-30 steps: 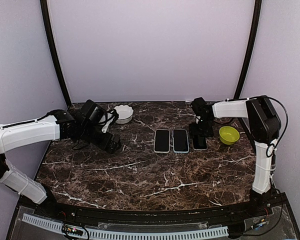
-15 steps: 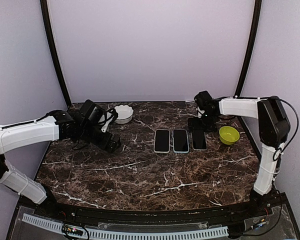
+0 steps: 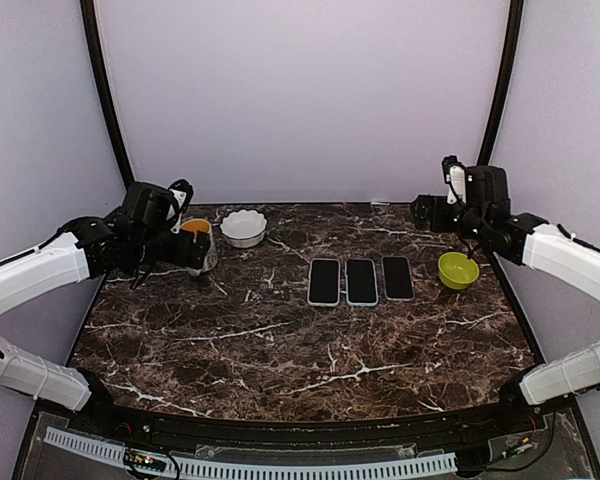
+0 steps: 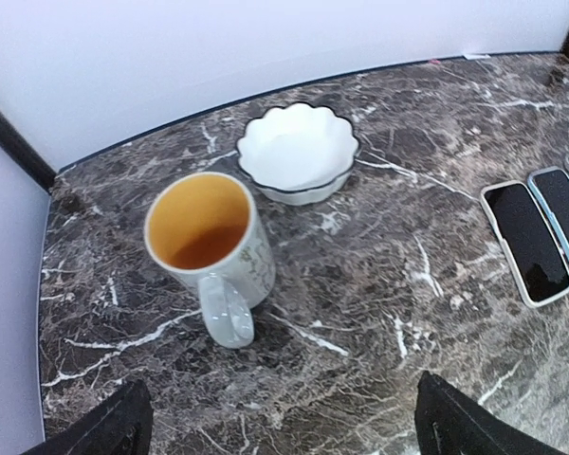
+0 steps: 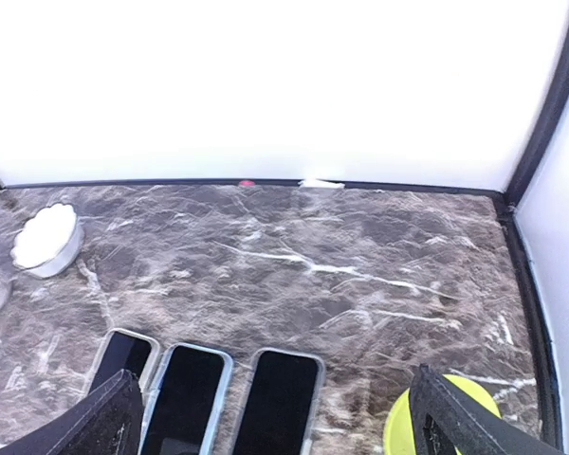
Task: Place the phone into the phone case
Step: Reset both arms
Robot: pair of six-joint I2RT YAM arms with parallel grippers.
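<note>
The left pincer (image 4: pixel 284 428) and the right pincer (image 5: pixel 275 427) are held wide apart, empty, and off the table (image 3: pixel 280 350), likely so that nothing is disturbed. The phone (image 5: pixel 283 387) is laid flat on the table, beside two other phones (image 5: pixel 192 396). Whether it is cased cannot be told.

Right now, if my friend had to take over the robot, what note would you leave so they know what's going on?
Left gripper: open, empty, pointing at the mug.
Right gripper: open, empty, raised at the back right.
Flat in a row in the middle: white-edged phone, blue-edged phone, dark-edged phone nearest the green bowl.
Done: nothing is held and no loose empty case shows, so the phone is probably cased.
Left: check the dark-edged one; I can't tell if it is fully seated.
</note>
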